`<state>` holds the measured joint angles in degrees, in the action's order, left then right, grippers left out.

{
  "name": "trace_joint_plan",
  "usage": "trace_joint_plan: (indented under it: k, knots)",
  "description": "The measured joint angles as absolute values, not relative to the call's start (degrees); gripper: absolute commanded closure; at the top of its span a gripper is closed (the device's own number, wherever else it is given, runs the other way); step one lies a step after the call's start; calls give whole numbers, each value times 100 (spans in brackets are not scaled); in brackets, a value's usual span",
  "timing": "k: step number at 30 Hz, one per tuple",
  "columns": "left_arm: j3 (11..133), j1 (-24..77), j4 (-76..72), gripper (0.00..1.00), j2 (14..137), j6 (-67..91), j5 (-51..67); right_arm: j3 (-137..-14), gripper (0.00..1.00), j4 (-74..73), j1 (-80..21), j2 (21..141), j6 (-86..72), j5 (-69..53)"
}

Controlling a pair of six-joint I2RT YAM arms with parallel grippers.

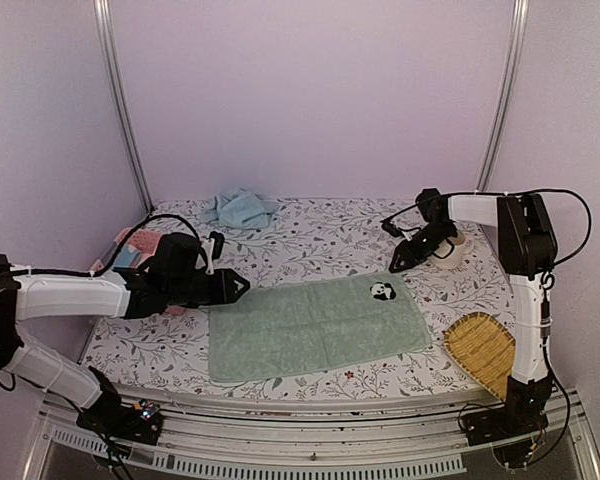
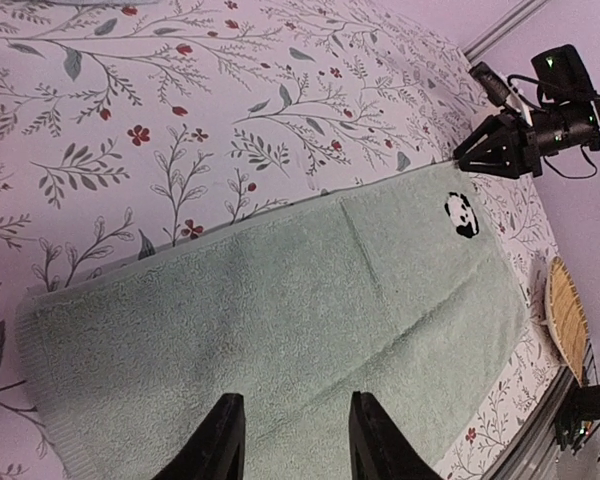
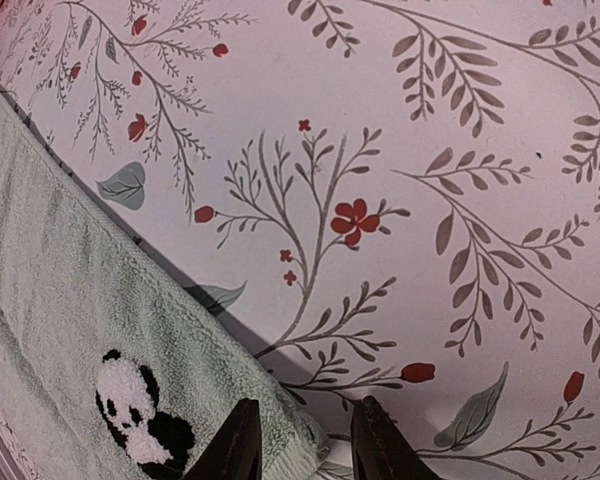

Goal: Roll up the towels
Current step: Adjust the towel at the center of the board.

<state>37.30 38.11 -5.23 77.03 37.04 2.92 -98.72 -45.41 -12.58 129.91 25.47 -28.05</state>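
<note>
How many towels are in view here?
2. The green towel lies flat in the middle of the table; the light blue towel sits bunched at the far edge. The left arm may hide more.

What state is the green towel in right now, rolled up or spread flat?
Spread flat. The green towel lies as one open rectangle, its panda patch face up, with no edge rolled.

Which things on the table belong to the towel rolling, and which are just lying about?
Job: green panda towel, spread flat; blue towel, bunched at back.
Lying about: pink basket, mug, woven tray.
</note>
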Motion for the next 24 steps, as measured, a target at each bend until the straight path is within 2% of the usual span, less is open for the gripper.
trace_joint_plan:
  k: [5,14,20,24]
  knots:
    - [3730,3811,-519,60,7721,3688,362,-9874,70,-4630,-1258,12999,2547,-2899]
    - [3800,3809,-377,58,7784,3625,294,-9872,94,-4613,-1258,12999,2510,-2696]
    - [3857,3804,-165,55,7806,3653,104,-9935,97,-4547,-1258,12999,2440,-2134]
    - [4027,3732,19,58,7940,3699,-3,-10057,97,-4480,-1256,12999,2462,-1601]
